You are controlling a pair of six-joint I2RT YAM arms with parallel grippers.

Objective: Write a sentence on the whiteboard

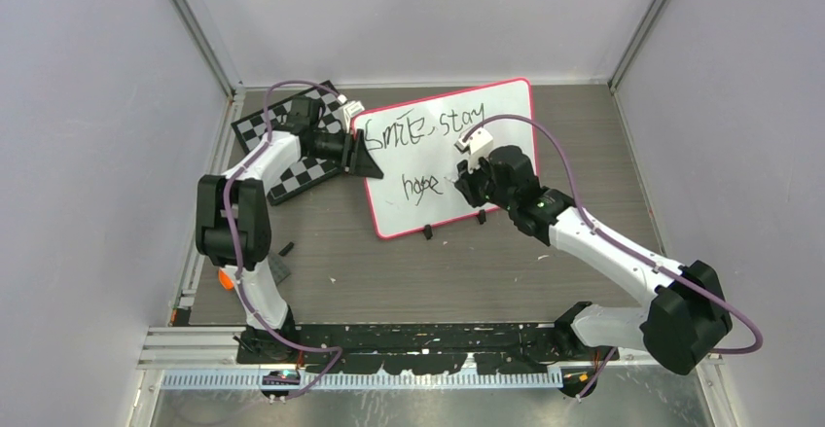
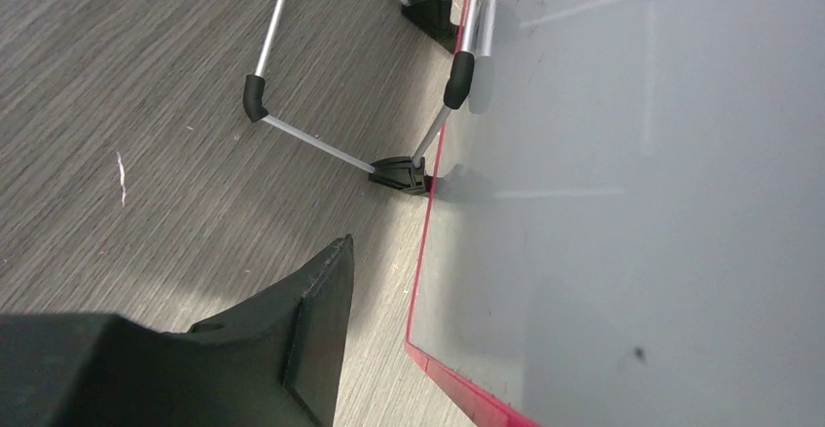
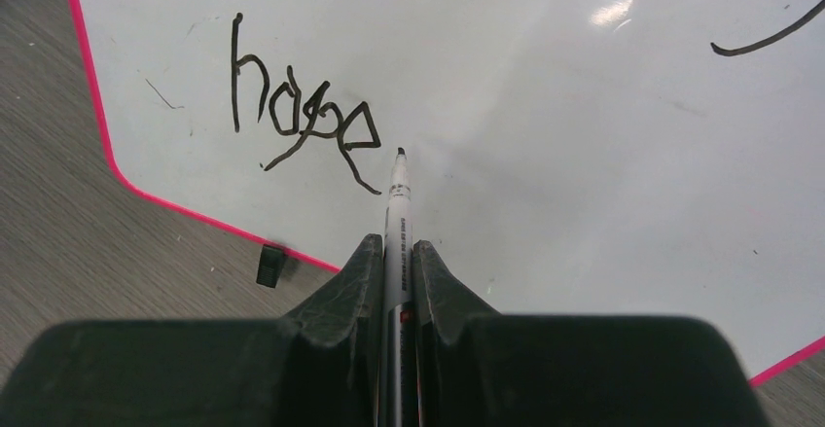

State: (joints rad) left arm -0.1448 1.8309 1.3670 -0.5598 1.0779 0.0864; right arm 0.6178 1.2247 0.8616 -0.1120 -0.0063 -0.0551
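Whiteboard (image 3: 545, 106) under marker (image 3: 398, 198) in right tool (image 3: 397, 250)

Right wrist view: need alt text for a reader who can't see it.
The right gripper holds a marker pointed at the whiteboard, tip just right of the handwritten "hope". The board's pink frame and a black foot show lower left, on a wood-grain table.

bright, even light; soft glare on whiteboard (image 3: 584, 135).
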